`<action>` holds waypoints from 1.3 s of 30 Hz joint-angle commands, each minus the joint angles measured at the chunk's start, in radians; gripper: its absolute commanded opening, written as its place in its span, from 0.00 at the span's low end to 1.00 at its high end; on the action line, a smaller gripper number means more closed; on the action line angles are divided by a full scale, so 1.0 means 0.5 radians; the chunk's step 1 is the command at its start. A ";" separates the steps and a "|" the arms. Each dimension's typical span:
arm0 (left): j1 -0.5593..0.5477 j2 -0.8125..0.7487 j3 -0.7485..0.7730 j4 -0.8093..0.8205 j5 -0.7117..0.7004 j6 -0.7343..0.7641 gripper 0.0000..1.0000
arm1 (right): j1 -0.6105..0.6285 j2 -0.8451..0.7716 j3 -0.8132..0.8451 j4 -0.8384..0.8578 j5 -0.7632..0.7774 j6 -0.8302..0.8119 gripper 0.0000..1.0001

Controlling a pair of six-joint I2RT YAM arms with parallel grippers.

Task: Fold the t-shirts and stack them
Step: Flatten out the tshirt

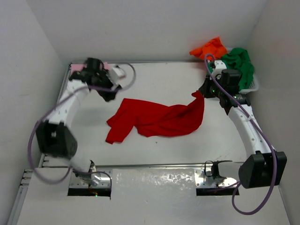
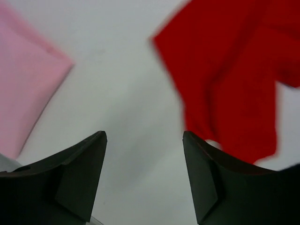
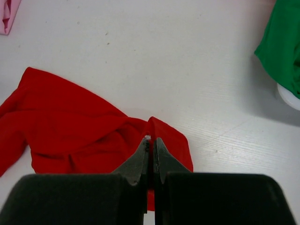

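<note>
Red t-shirt [image 1: 157, 119] sprawls crumpled across the table [image 1: 154, 79], long axis running arm to arm. Right gripper [image 3: 151, 140] is clamped on its right corner; left gripper [image 2: 144, 138], jaws spread and empty, hovers just beside the left end.

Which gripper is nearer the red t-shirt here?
Right. The right gripper is shut on an edge of the red t-shirt. The left gripper hangs open over bare table between the red t-shirt and the pink t-shirt, touching neither.

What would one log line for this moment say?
left gripper: open, empty | right gripper: shut on red t-shirt edge | pink t-shirt: flat on table
</note>
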 commanded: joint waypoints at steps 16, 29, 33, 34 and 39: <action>-0.726 -0.567 -1.629 0.637 -0.591 -0.109 0.82 | -0.005 -0.245 -0.229 0.097 -0.005 0.029 0.00; -0.349 -0.765 -0.916 0.334 -0.502 -0.072 0.00 | -0.005 -0.128 0.013 -0.016 0.139 -0.066 0.00; -0.284 -0.833 -0.731 0.257 -0.499 -0.014 0.00 | -0.005 -0.128 0.108 -0.047 0.158 -0.096 0.00; -0.284 -0.851 -0.685 0.229 -0.502 -0.008 0.00 | -0.005 -0.134 0.133 -0.071 0.167 -0.108 0.00; -0.284 -0.956 -0.578 0.088 -0.468 0.047 0.00 | -0.005 -0.196 0.176 -0.154 0.249 -0.197 0.00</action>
